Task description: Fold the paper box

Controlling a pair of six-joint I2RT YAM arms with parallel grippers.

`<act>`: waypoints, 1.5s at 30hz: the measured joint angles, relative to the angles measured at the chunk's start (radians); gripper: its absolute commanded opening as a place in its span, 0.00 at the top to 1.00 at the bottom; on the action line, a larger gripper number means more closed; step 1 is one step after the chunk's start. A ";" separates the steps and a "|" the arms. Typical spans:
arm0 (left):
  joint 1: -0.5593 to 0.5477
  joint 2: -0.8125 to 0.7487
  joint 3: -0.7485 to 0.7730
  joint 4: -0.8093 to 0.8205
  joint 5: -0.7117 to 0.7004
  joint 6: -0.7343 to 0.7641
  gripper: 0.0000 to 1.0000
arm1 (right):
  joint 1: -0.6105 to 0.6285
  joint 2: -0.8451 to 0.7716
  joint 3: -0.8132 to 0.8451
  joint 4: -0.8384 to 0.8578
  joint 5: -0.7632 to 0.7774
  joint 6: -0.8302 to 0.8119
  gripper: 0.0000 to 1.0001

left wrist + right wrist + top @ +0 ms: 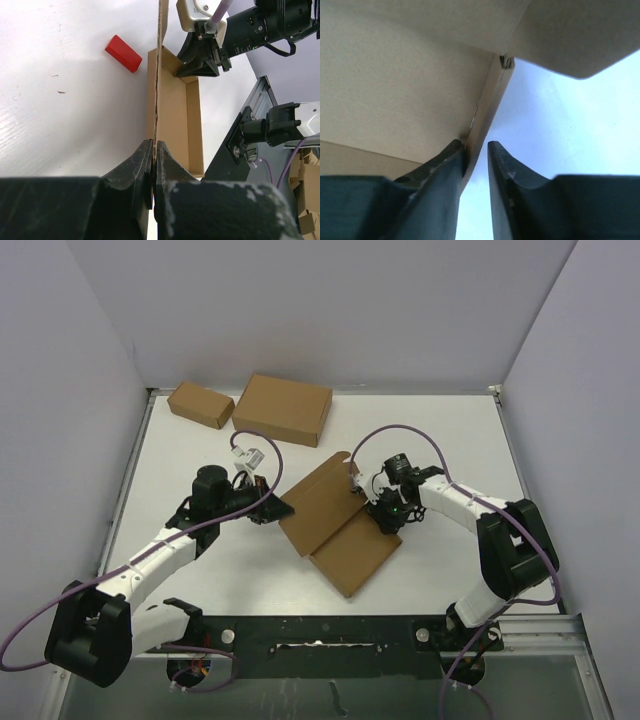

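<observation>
The paper box point(345, 540) lies at the table's middle, its tray flat and one big panel point(318, 495) raised on edge. My left gripper point(275, 508) is shut on that panel's near edge; in the left wrist view the fingertips point(154, 147) pinch the thin cardboard point(159, 75), with the tray point(172, 125) to the right. My right gripper point(368, 502) is at the box's far right corner. In the right wrist view its jaws point(476, 145) straddle a thin side wall point(487, 107): the left finger touches it and the right finger stands apart, so it is open.
A larger cardboard box point(282, 408) and a small one point(201, 403) stand at the back left. A red block point(123, 53) lies on the table behind the raised panel. A black rail point(330, 635) runs along the near edge. White walls close in three sides.
</observation>
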 measured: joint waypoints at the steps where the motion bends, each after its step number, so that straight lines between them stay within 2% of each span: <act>1: 0.000 0.000 0.000 0.001 0.000 0.000 1.00 | 0.000 0.000 0.000 0.000 0.001 -0.004 0.68; 4: -0.003 0.000 0.000 0.012 0.000 -0.005 1.00 | -0.004 0.000 0.000 0.000 -0.001 -0.004 0.69; 12: -0.036 0.002 0.007 0.035 -0.005 -0.015 1.00 | -0.016 -0.005 0.000 0.021 -0.001 0.014 0.78; 15: -0.040 0.006 0.011 0.039 -0.008 -0.019 1.00 | -0.016 -0.005 0.000 0.032 0.011 0.023 0.78; 19: -0.044 0.006 0.013 0.040 -0.010 -0.021 1.00 | -0.016 -0.010 -0.004 0.044 0.018 0.028 0.70; 22: -0.044 0.006 0.014 0.039 -0.010 -0.022 1.00 | -0.016 -0.026 -0.006 0.046 0.014 0.029 0.69; 30: -0.046 0.006 0.014 0.039 -0.023 -0.022 1.00 | -0.035 -0.089 -0.006 0.066 -0.020 0.032 0.78; 39: -0.047 0.006 0.014 0.039 -0.027 -0.024 1.00 | -0.035 -0.079 -0.008 0.067 -0.027 0.035 0.78; 43: -0.050 0.006 0.014 0.040 -0.027 -0.027 1.00 | -0.035 -0.079 -0.008 0.067 -0.027 0.035 0.94; 45: -0.050 0.006 0.014 0.041 -0.027 -0.029 1.00 | -0.034 -0.077 -0.008 0.068 -0.024 0.043 0.96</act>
